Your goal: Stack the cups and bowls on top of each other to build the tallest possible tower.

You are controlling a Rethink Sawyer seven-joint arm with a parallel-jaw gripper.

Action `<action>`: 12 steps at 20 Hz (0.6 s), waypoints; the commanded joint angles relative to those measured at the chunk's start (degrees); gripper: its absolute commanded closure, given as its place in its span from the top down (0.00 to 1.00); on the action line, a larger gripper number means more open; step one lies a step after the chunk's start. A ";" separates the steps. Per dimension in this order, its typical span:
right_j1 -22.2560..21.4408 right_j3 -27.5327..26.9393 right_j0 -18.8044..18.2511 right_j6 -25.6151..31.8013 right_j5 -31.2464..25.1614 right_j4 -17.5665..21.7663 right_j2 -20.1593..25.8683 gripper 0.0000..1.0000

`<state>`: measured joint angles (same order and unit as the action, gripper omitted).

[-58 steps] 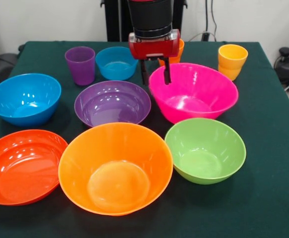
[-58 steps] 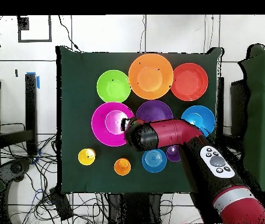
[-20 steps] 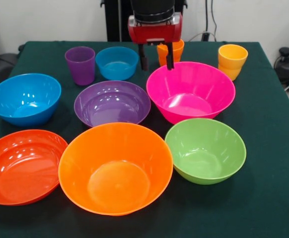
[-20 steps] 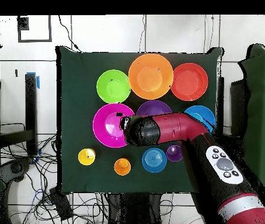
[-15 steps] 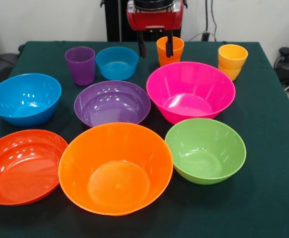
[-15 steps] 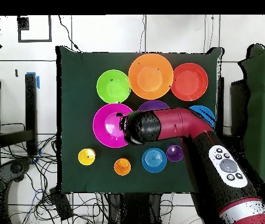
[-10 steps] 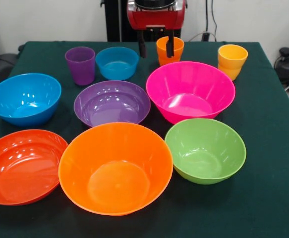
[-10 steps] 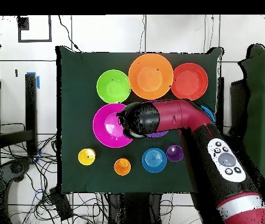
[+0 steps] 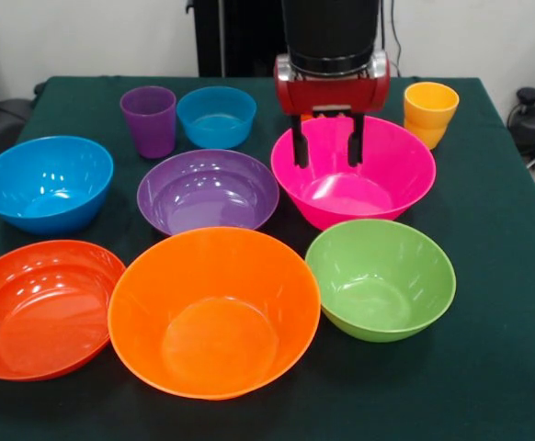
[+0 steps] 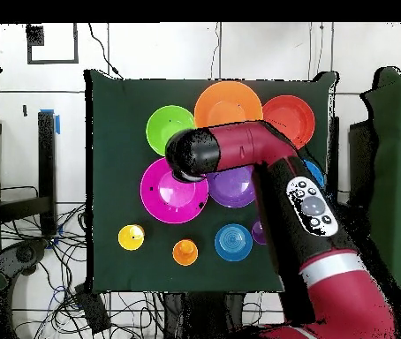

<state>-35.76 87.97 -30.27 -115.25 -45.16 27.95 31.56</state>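
Nearest the camera on the dark green cloth-covered counter (image 9: 506,367) sit the large glossy orange plastic bowl (image 9: 214,310), the shallow red-orange bowl (image 9: 39,306) and the green bowl (image 9: 380,277). Behind them stand the blue bowl (image 9: 45,182), the purple bowl (image 9: 208,191) and the large pink bowl (image 9: 355,171). The gripper (image 9: 326,152), its two black fingers spread and holding nothing, hangs over the pink bowl's near side. Farthest back are the purple cup (image 9: 149,120), the small blue bowl (image 9: 216,116) and the yellow cup (image 9: 429,113). Nothing is stacked.

bowls (image 9: 211,191): 7 | cups (image 9: 149,120): 3 | end effector (image 9: 326,149): 1 | table (image 9: 506,266): 1
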 commanded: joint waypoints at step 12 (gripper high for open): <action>9.05 -8.50 3.05 7.08 0.99 6.07 -1.26 1.00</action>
<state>-29.32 82.84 -28.77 -115.25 -45.17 29.27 31.54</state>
